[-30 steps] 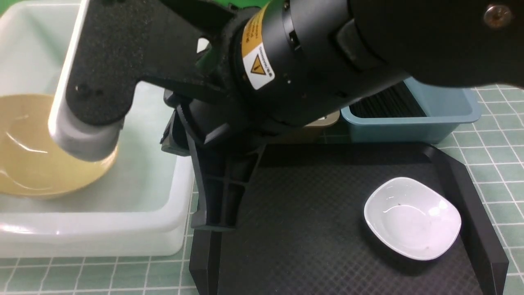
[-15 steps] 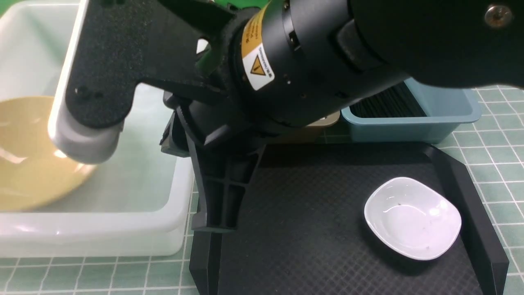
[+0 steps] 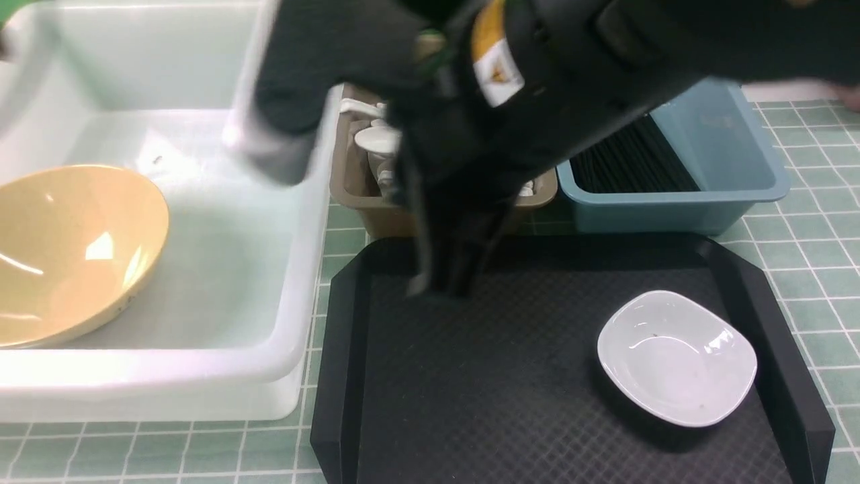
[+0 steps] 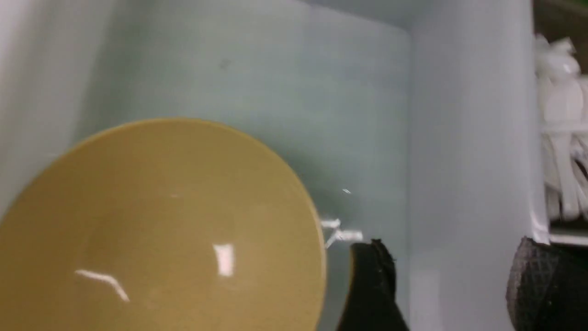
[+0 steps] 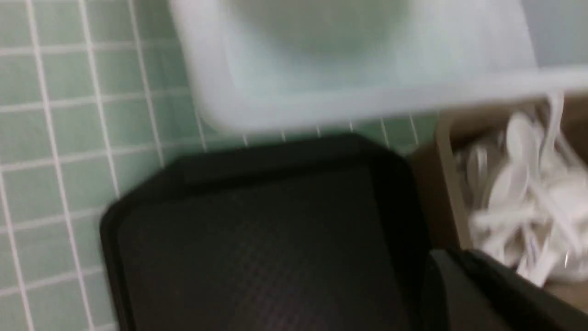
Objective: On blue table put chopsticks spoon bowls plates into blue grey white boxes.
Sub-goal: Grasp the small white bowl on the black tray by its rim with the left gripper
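A yellow bowl (image 3: 70, 252) lies tilted inside the white box (image 3: 201, 373); it also shows in the left wrist view (image 4: 161, 230). My left gripper (image 4: 452, 257) hangs open and empty over that box, just beside the bowl's rim. A white dish (image 3: 677, 357) sits on the black tray (image 3: 336, 349). My right gripper (image 3: 443, 275) is blurred, over the tray's far left corner; only one finger (image 5: 464, 294) shows in its wrist view. White spoons (image 3: 376, 138) fill the brown box (image 3: 349, 188). Black chopsticks (image 3: 635, 165) lie in the blue box (image 3: 725, 175).
The three boxes stand side by side behind and left of the tray on the green gridded table (image 3: 813, 269). My right arm (image 3: 571, 74) crosses the top of the front view and hides part of the brown box.
The yellow bowl has slid left and settled tilted in the white box. My right arm has swung right and away, uncovering the brown box of spoons.
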`<state>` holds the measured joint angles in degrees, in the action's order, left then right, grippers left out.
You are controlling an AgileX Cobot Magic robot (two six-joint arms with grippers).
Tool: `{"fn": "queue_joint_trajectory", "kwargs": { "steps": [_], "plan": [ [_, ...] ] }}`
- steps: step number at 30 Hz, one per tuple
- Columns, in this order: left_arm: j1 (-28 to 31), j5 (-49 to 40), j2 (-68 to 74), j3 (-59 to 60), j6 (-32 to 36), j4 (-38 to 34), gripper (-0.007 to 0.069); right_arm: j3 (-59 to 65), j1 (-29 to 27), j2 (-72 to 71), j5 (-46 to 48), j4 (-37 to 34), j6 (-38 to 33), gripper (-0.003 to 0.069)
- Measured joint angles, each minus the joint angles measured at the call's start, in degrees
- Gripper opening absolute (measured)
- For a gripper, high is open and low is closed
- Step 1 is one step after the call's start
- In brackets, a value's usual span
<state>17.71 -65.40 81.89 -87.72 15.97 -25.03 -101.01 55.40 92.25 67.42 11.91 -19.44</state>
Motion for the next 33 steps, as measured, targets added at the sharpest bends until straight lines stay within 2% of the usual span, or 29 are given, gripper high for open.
{"fn": "queue_joint_trajectory", "kwargs": {
  "steps": [4,5,6,9,10,11,17,18,23,26,29,33],
  "plan": [
    [-16.2,-0.3,0.6,0.0,1.8,6.7,0.0152,1.2,-5.4,-1.1,3.8,0.2,3.0,0.0047],
    [-16.9,-0.3,0.7,0.0,2.0,7.0,0.0135,1.3,-5.6,-1.2,3.8,0.2,3.0,0.0047],
    [-22.2,-0.3,1.4,0.0,2.8,8.7,0.0071,3.2,-7.5,-3.2,4.0,0.3,4.3,0.0047],
    [-31.1,0.2,3.5,0.0,4.1,10.4,0.0005,7.1,-10.0,-7.9,4.1,0.3,6.1,0.0047],
    [-31.1,0.3,3.5,0.0,4.1,10.5,0.0005,7.4,-10.1,-8.2,4.1,0.3,6.2,0.0047],
    [-35.9,1.1,5.0,0.0,4.3,10.7,0.0001,10.2,-11.5,-11.3,4.2,0.4,7.5,0.0047],
    [-48.3,5.7,10.8,0.0,4.4,11.1,0.0001,21.9,-15.3,-22.7,4.4,0.5,10.3,0.0048],
    [-48.3,5.8,10.8,0.0,4.4,11.1,0.0001,22.3,-15.3,-22.7,4.4,0.5,10.5,0.0048],
    [-57.3,9.4,16.7,-0.6,4.5,11.8,0.0001,32.6,-16.6,-31.6,4.5,1.1,12.4,0.0048],
    [-60.2,9.4,20.0,-2.5,3.9,12.7,0.0004,36.2,-16.8,-34.5,4.6,1.4,13.3,0.0048],
    [-64.1,8.5,25.6,-7.9,0.6,15.1,0.0008,40.1,-17.0,-38.2,4.6,1.8,14.4,0.0048],
    [-66.3,6.0,31.5,-14.4,-2.1,17.3,0.0035,42.4,-17.0,-40.9,4.6,1.9,15.2,0.0048]
  ]
}}
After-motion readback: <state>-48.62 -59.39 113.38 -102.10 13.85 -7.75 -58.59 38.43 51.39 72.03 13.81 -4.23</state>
